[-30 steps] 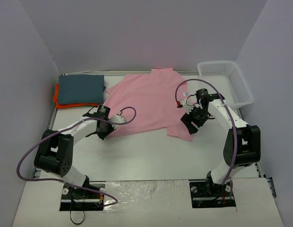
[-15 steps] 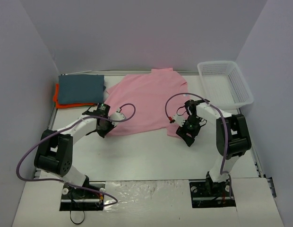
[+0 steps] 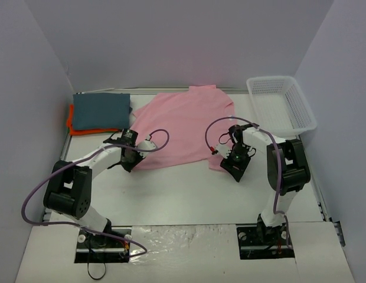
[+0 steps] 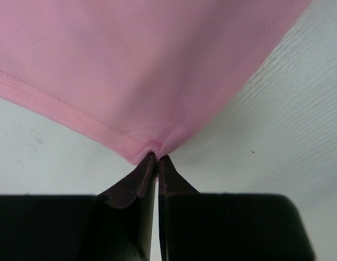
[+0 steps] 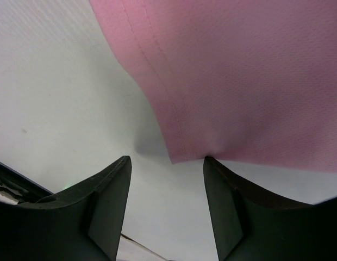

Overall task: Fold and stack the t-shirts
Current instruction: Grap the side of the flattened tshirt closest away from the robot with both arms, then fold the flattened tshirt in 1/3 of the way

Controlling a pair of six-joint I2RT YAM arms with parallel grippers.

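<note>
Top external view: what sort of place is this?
Probably a robot test cell in a lab, not a home: plain walls box in a white table, a left arm and right arm are bolted at its near edge, and a pink t-shirt and basket lie as props.

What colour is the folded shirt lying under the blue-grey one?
Bright orange: the bottom folded shirt shows best in the top external view.

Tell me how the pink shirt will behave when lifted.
Probably floppy: the pink t-shirt puckers where the shut left claw pinches its corner. Likely light, as the cloth looks thin. It may sag in the middle; the right claw is open by a sleeve corner.
</note>
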